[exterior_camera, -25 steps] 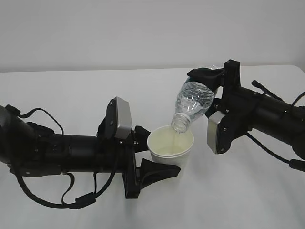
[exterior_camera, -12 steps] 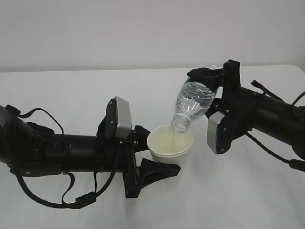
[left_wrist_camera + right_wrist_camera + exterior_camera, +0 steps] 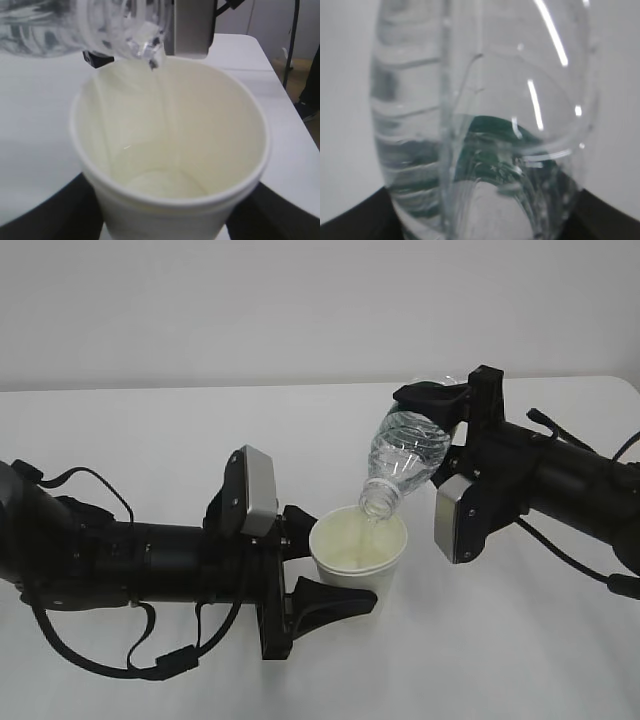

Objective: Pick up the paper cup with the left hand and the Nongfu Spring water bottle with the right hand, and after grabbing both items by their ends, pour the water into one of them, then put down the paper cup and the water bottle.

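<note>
The right end effector (image 3: 432, 400) pinches the Nongfu Spring water bottle (image 3: 405, 460) by its base, long axis tilted neck-down; its mouth hangs directly over the paper cup (image 3: 357, 555), clamped upright by the left end effector (image 3: 325, 565) above the desk (image 3: 150, 430).

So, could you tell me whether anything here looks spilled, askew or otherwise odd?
Nothing stands out. The water bottle is tipped neck-down on purpose in the right pincer, its mouth over the paper cup held upright by the left pincer. The table shows no puddle.
</note>
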